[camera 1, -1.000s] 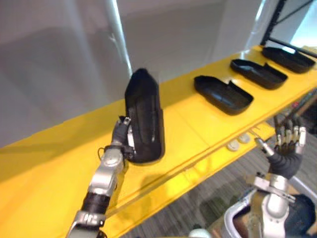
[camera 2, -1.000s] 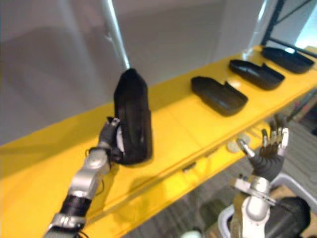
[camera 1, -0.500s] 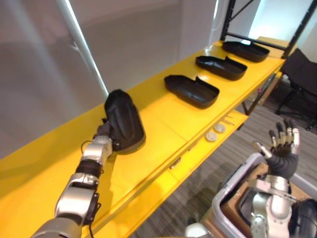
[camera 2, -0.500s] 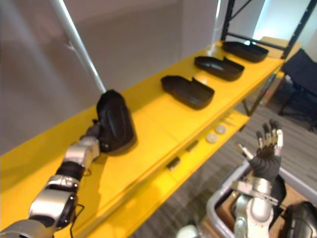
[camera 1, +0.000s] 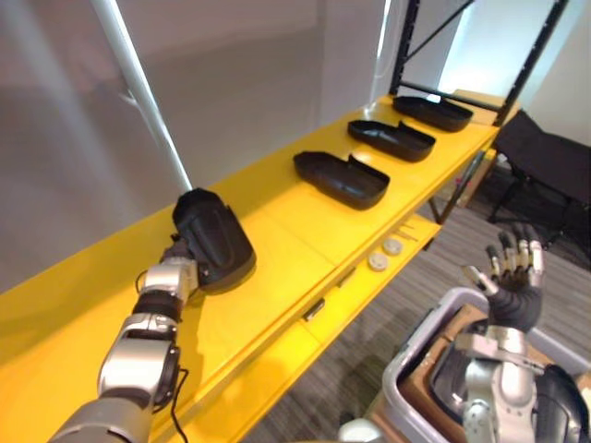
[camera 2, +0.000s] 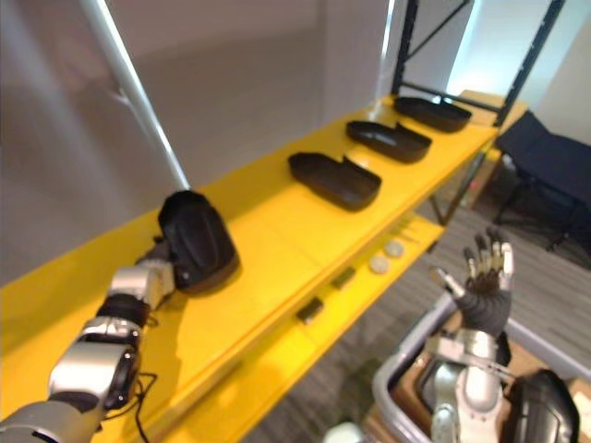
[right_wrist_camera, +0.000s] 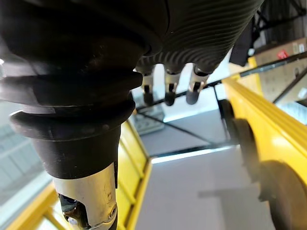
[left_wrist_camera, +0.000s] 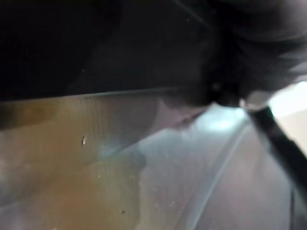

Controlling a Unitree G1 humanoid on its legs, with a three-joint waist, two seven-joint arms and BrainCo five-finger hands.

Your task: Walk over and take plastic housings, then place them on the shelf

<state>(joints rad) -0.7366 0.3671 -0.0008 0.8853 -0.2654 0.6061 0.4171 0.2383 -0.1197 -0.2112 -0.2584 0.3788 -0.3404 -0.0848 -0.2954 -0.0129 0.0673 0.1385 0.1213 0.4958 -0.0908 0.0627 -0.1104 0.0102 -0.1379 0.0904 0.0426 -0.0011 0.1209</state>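
1. Four black plastic housings are on the yellow shelf (camera 1: 277, 242). The near housing (camera 1: 214, 242) is the one in play, and three more (camera 1: 340, 177) (camera 1: 391, 138) (camera 1: 432, 112) stand in a row well beyond it, along the shelf.
2. The left hand (camera 1: 175, 258) touches the near housing's left long side, with the forearm reaching in over the shelf's front edge. The housing hides the grip, so I cannot tell whether the hand clasps it or has let go.
3. The near housing's long axis runs slantwise from the shelf's back toward its front, at a clear angle to the left forearm. The three beyond it lie lengthwise along the shelf.
4. It looks set down on the shelf. Whether it sits fully flat is unclear.
5. The right hand (camera 1: 511, 277) is well away from the near housing, raised over a grey bin (camera 1: 416, 332), with its fingers spread and empty.
6. The left hand is far the nearer, so freeing the near housing likely means drawing that hand back along its forearm line.
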